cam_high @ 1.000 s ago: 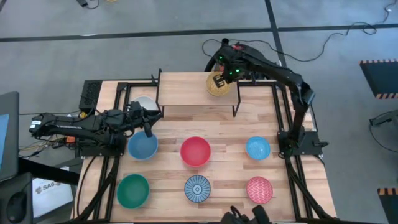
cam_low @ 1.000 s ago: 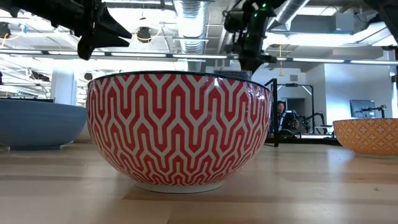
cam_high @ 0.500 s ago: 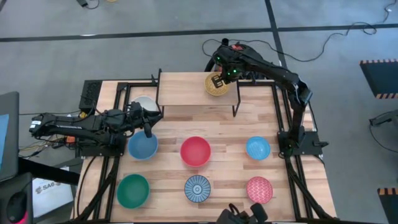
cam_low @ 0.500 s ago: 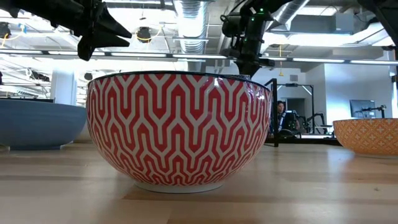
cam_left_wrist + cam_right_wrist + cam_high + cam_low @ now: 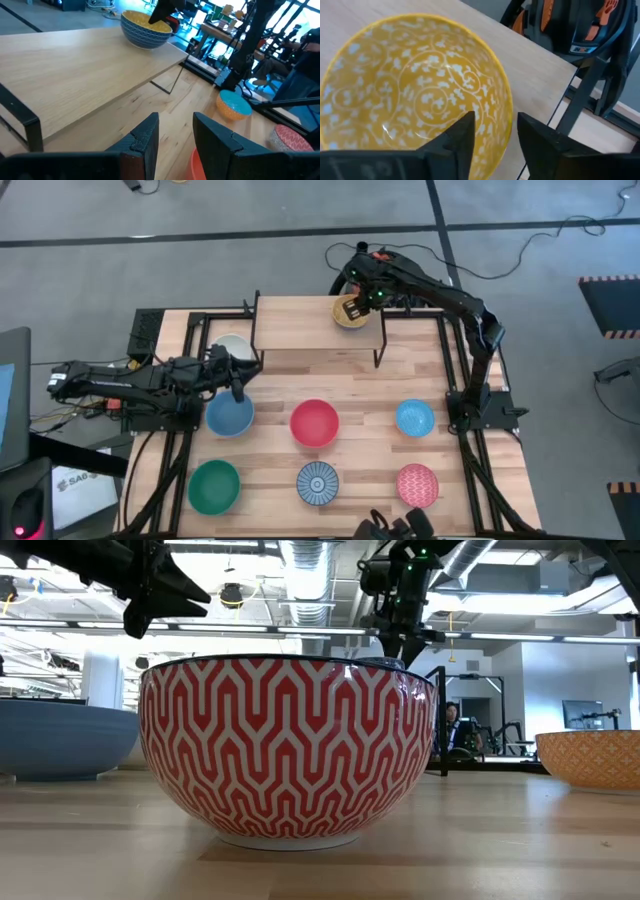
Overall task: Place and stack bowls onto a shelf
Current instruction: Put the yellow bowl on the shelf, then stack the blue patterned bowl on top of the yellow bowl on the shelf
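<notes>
**Yellow bowl set on the shelf's right end; right gripper astride its rim**

Right gripper (image 5: pixel 492 132) sits over the yellow bowl (image 5: pixel 349 312), which rests on the shelf (image 5: pixel 300 325) near its right end, close to the back edge. In the right wrist view one finger is inside the bowl and the other outside, rim between them with a gap showing, so the jaws look spread rather than pinching. My reading: the bowl is down and the grip let go. That end spot leaves the rest of the board bare, presumably room for more bowls alongside or stacks on top.

Left gripper (image 5: pixel 172 137) waits at the table's left side, near the shelf's front left corner, hovering between the white bowl (image 5: pixel 234 346) and a light blue bowl (image 5: pixel 229 416). Its fingers stand a little apart, nothing between them. It looks parked out of the working arm's way, with those two bowls handy.

Still on the tabletop (image 5: pixel 370 395), well apart in two rows: red bowl (image 5: pixel 314 423), second light blue bowl (image 5: pixel 414 418), green bowl (image 5: pixel 213 485), blue-and-white patterned bowl (image 5: pixel 317 482), pink patterned bowl (image 5: pixel 416 484). The spacing should give a gripper room to straddle each rim.

Judgement: one bowl of eight placed, no stack begun. The right gripper would need to lift straight up to clear the rim without dragging the bowl toward the shelf edge.
</notes>
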